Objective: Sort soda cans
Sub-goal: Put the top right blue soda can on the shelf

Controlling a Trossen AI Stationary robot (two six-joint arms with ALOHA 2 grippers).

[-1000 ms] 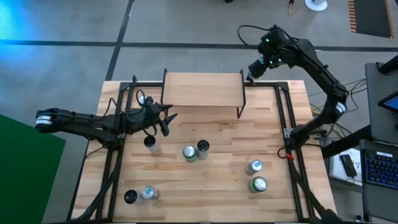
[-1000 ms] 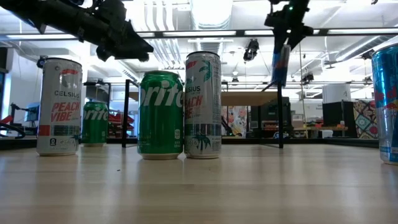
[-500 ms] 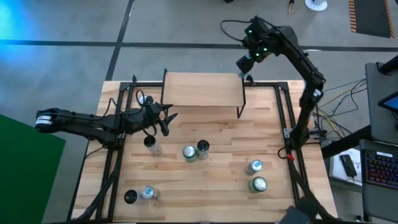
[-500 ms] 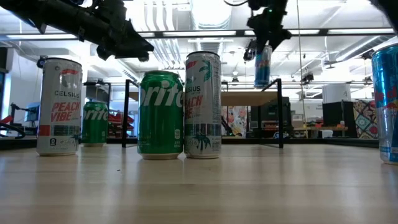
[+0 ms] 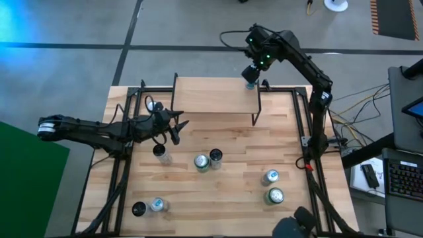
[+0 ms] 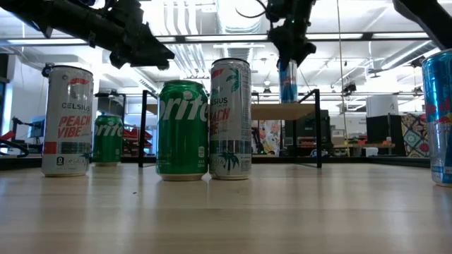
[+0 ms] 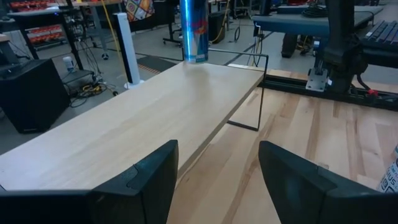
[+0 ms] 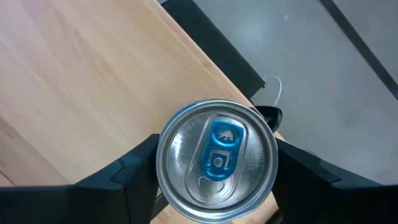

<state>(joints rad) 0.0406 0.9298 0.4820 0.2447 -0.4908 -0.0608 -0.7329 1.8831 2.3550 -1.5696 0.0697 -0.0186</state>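
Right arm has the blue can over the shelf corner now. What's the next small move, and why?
Probably lower it straight down, then open. The right gripper is shut on the blue can, which hangs upright above the raised shelf's far right corner, near its edge. The left gripper waits open over the table.

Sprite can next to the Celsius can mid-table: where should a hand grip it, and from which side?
Grip the Sprite can around its upper body, coming straight down from above. It stands upright with its side against the Celsius can, so the fingers should close across the two free sides, not along the line joining the cans. The left hand is nearer.
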